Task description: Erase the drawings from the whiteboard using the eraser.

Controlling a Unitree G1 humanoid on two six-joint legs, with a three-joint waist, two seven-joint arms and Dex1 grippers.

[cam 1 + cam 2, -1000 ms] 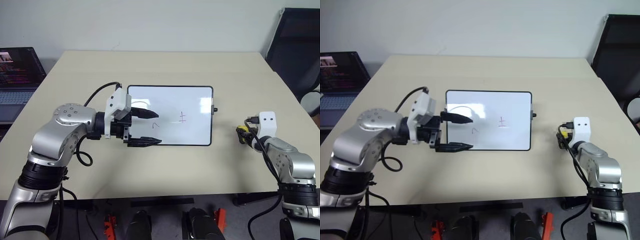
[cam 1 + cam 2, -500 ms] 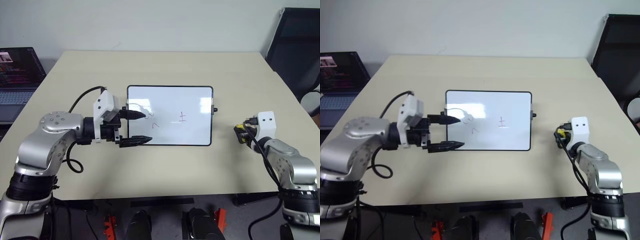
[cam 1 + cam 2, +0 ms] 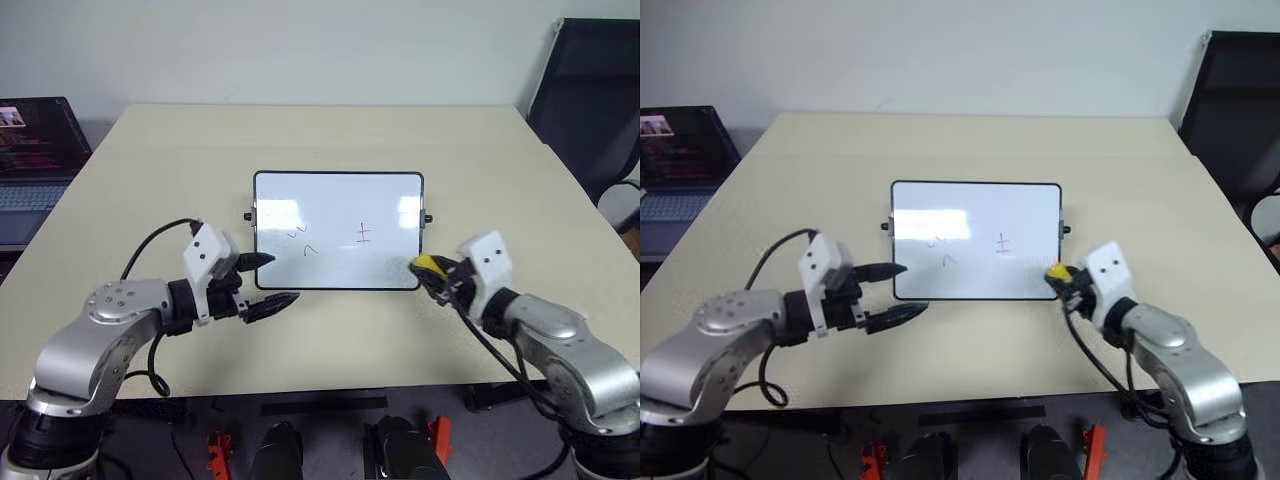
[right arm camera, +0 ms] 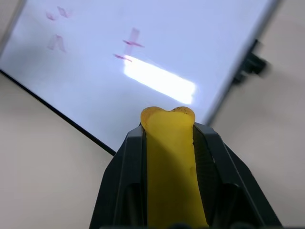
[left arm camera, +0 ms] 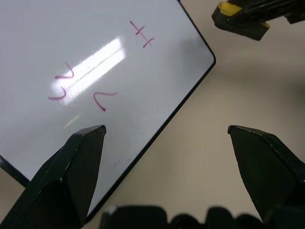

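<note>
On the left, the laptop [image 3: 40, 150] sits at the bench [image 3: 330, 130] edge, not involved. Left end effector [image 3: 262, 280] has pulled back off the whiteboard [image 3: 338, 200]: 1 s ago its fingers hung over the board's left part, now they sit just off the near-left corner, spread wide and empty. That clears the marks for a wipe.

Whiteboard lies flat mid-bench. The drawings are all intact: reddish squiggles [image 3: 297, 232] left of centre, a small caret [image 3: 311, 250] below them, reddish cross [image 3: 363, 235] right of centre. Nothing erased yet.

Right end effector [image 3: 432, 270] has swung in from well right of the board to its near-right corner. It is clamped on the yellow eraser [image 3: 427, 264]; right wrist view shows the block [image 4: 169, 167] pinched between both fingers, tip poking forward toward the board's surface. Eraser looks just over the frame at that corner; can't tell whether it touches.

Judgement: approach is basically done, wiping hasn't started. Next move needs the eraser lowered flat onto the board and swept toward the cross first, then the squiggles. Risk: board is unclamped and may slide under the wipe with the left end effector off it.
</note>
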